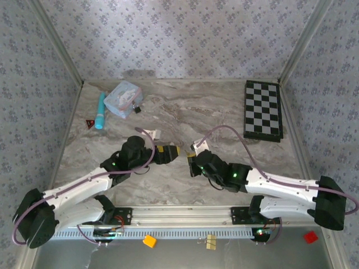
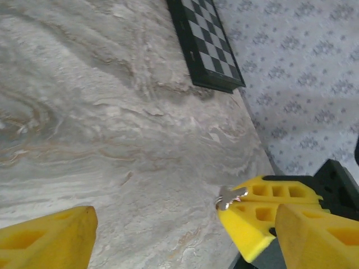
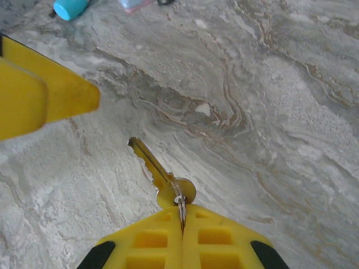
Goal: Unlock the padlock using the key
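The tiny black padlock lies at the back left of the table, touching the light-blue tin. My right gripper is shut on the ring of a brass key, whose blade sticks out forward and to the left, above the marble. In the left wrist view the key shows as a silvery glint at the tip of the right gripper's fingers. My left gripper is open with nothing between its jaws. In the top view the left gripper and right gripper face each other at mid-table, a short gap apart.
A blue tube and a small red-and-black triangular object lie left of the tin. A folded chessboard sits at the back right. Patterned walls close in the marble table on three sides.
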Robot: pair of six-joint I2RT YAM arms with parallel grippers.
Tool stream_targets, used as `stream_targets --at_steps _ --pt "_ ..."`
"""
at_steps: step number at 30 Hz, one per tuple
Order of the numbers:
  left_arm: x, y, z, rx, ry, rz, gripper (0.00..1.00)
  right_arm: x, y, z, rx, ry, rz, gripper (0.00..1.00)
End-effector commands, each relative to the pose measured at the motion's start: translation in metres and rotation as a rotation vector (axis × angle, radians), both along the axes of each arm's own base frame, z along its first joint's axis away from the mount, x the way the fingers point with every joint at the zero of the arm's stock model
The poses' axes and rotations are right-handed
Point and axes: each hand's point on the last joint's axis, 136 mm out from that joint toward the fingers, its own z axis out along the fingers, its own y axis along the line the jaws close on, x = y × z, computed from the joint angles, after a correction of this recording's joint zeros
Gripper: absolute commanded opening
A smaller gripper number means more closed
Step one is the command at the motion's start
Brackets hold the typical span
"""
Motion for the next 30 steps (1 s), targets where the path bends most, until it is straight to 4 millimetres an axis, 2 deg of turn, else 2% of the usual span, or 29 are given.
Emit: stream_targets --at_steps 1,7,18,30 --pt "-0.003 -0.016 0.03 -0.052 -0.067 -0.074 0.71 -0.001 0.008 0.012 0.041 -0.055 0.047 0.02" --pt "-0.004 -0.023 0.032 -0.01 -0.087 -0.121 0.52 -0.003 0.012 0.011 0.06 -0.059 0.067 0.02" --pt "-0.003 -0.038 0.018 0.022 -0.045 -0.166 0.39 -0.004 0.018 0.013 0.078 -0.067 0.077 0.02" --pt "-0.002 -0.036 0.012 0.056 -0.042 -0.162 0.21 0.0 0.015 0.009 0.061 -0.071 0.055 0.02"
